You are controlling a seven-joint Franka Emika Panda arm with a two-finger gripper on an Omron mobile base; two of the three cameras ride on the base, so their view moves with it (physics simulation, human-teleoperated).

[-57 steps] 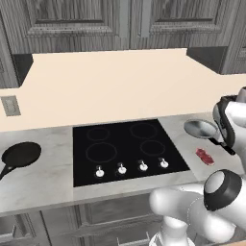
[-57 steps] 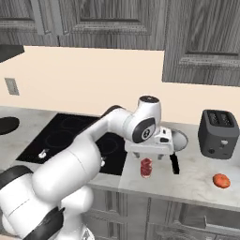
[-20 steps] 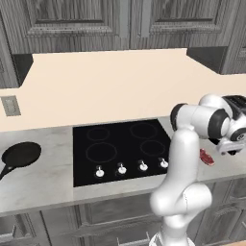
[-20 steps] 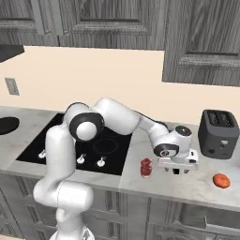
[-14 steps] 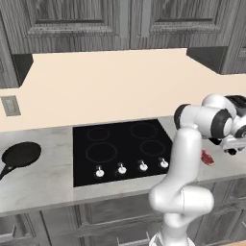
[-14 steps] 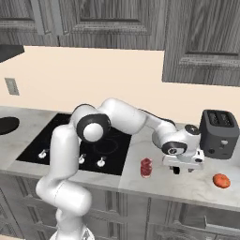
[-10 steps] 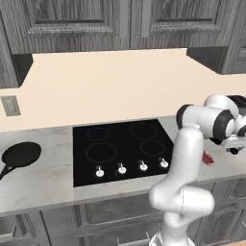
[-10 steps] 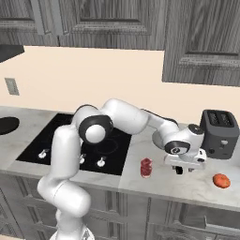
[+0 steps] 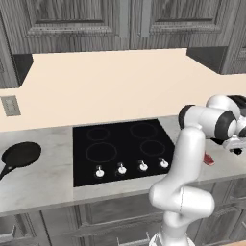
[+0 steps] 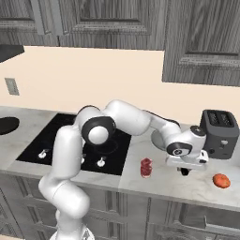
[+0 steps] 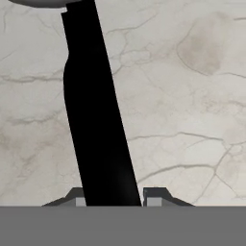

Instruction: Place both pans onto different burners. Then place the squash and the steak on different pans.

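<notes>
1. Right now I am gripping the silver pan's black handle (image 11: 96,115) in the hand view: it is running up between the two fingertips (image 11: 156,196), which are pressing on either side of it, and the pan's steel rim (image 11: 43,2) is just peeking in at the top edge.
2. I am judging this as the first step, picking up the silver pan, which is sitting on the marble counter (image 10: 187,187) right of the cooktop (image 9: 120,149), with none of the burners (image 9: 101,153) carrying a pan yet.
3. Outward from there, the gripper (image 10: 184,171) is hanging low between the steak (image 10: 146,167) and the toaster (image 10: 219,133); the squash (image 10: 221,180) is lying just beyond, near the counter edge.
4. Far left, the black pan (image 9: 20,155) is waiting on the counter.
5. Next I am planning to lift straight up, checking the long handle is not slipping, then swing left to a burner.
</notes>
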